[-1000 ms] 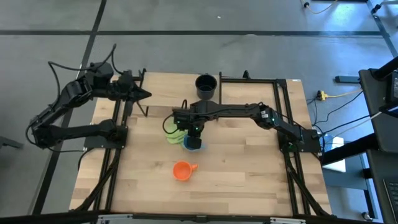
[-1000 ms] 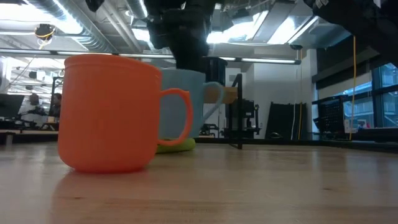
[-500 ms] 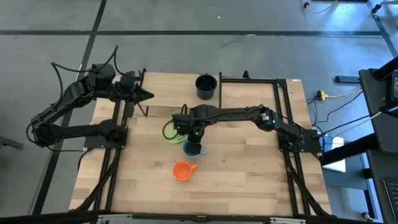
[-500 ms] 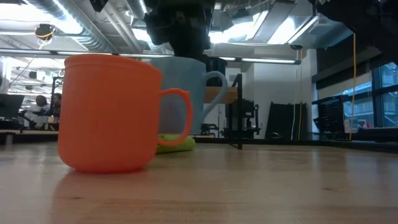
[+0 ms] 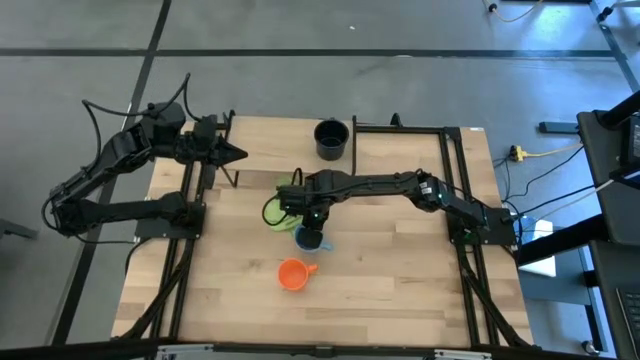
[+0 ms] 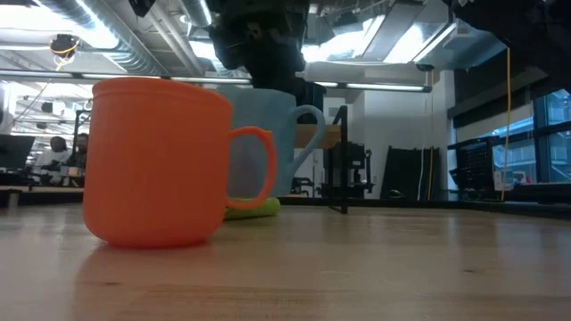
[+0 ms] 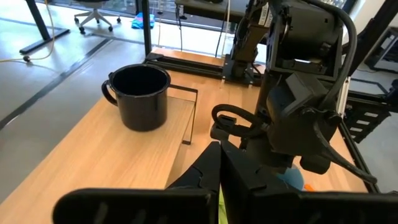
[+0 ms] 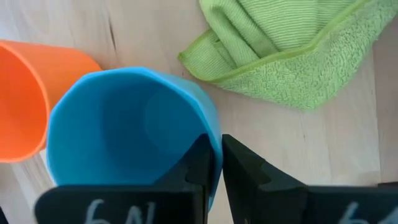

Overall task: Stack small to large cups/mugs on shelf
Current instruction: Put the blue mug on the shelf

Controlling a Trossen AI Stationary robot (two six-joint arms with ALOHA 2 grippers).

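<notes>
I see my right gripper near the middle of the tabletop, its fingers pinched on the rim of the blue mug, one inside the wall and one outside. In the low view the blue mug looks raised off the wood behind the orange mug, though its base is hidden there, so I only think it is lifted. The orange mug stands on the tabletop just toward the near edge from the blue one, handle pointing to the right edge. A green cloth lies crumpled beside the blue mug on the left-edge side. The navy mug sits at the far edge on the shelf, upright, handle to the left in the left wrist view. My left gripper waits by the far left corner, its fingers pressed together on nothing.
</notes>
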